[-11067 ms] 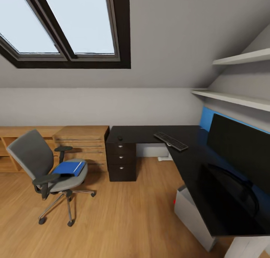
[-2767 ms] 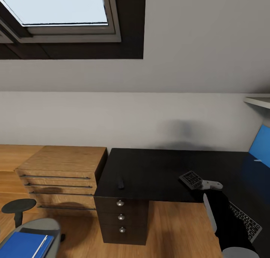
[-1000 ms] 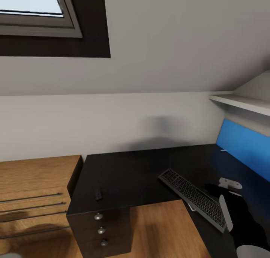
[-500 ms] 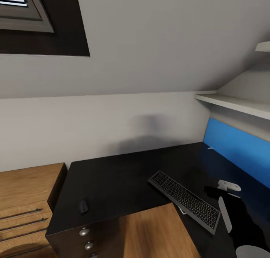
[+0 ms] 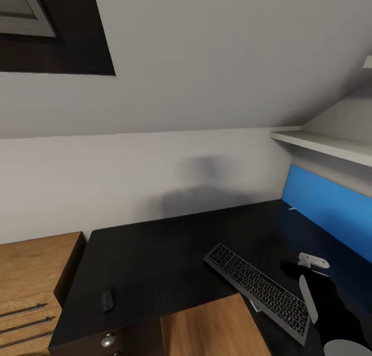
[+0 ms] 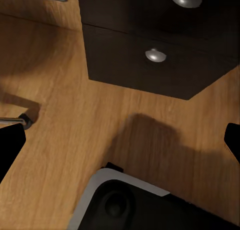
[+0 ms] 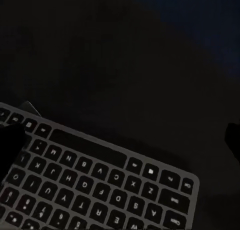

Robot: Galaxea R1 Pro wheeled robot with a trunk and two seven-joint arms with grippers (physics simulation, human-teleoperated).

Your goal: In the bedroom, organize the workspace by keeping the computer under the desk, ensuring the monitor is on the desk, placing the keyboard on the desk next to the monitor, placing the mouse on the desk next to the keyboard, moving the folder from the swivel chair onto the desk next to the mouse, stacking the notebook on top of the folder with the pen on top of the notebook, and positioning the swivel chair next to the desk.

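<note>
The right hand [image 5: 308,261] hovers open over the black table [image 5: 170,252], just past the one keyboard [image 5: 257,289], which lies slanted across the inner corner edge. One mouse [image 5: 107,299] sits well apart, above the silver-knobbed drawers [image 6: 156,55]. Left hand [image 6: 120,140]: fingers spread wide above the wooden floor [image 6: 65,130].

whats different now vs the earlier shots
Mostly the camera: the view swung right from the chair side toward the desk corner. The right gripper came up over the desk beside the keyboard, fingers apart, holding nothing. Keyboard and mouse lie where they were on the desk.
</note>
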